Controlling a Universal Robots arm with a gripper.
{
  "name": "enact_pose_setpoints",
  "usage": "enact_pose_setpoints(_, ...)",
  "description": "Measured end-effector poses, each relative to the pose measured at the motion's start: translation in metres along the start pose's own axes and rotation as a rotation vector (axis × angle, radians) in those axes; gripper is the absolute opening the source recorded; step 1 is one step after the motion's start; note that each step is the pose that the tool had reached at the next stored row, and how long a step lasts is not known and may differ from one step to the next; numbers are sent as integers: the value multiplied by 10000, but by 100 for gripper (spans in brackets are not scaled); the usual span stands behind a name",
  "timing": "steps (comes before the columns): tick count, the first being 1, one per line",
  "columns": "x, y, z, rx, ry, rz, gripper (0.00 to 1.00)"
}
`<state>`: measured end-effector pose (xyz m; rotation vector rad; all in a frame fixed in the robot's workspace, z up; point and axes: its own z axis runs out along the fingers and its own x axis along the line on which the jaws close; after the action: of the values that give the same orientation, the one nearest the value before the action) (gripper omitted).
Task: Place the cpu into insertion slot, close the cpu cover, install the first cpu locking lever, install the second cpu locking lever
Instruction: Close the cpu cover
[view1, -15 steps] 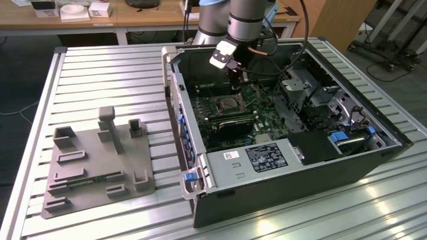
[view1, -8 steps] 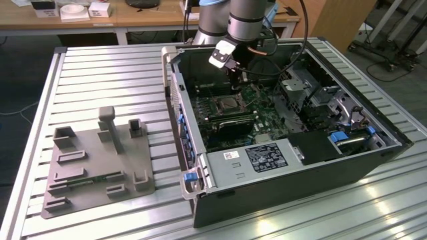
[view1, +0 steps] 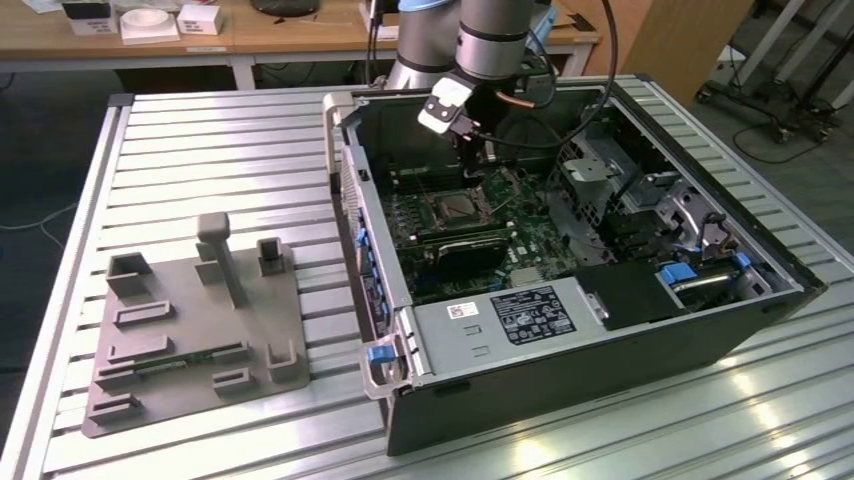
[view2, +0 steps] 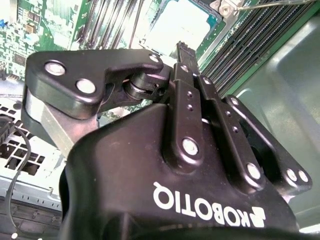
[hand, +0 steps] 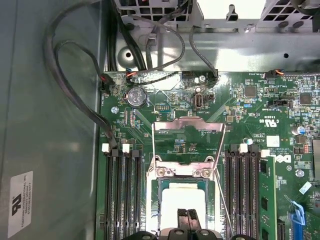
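Inside the open pc case (view1: 601, 340) on the slatted table (view1: 200, 150), the pincer (hand: 187, 220) hangs just over the cpu (hand: 186, 197), fingers pressed together. Can't tell if they touch it. Cpu lies flat in the insertion slot (hand: 161, 200), metal top up. Cpu cover (hand: 186, 121) stands tipped open at the slot's far edge, not shut.

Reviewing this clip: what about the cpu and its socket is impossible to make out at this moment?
- First wrist view: the top of the cpu is washed out by glare. The claw covers its near edge, and the picture edge cuts it off, so its seating in the insertion slot is unclear.
- Second wrist view: glare washes out much of the insertion slot, and the picture edge cuts it off.
- Exterior view: the insertion slot is too small to show detail.
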<state>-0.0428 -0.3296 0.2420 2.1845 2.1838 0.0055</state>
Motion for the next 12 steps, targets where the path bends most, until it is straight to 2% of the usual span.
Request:
enact_pose_setpoints(8, -2, 7, -43, -1, 2, -2, 10)
enact_pose_setpoints(12, -1, 63, -35, -2, 13, 0, 10)
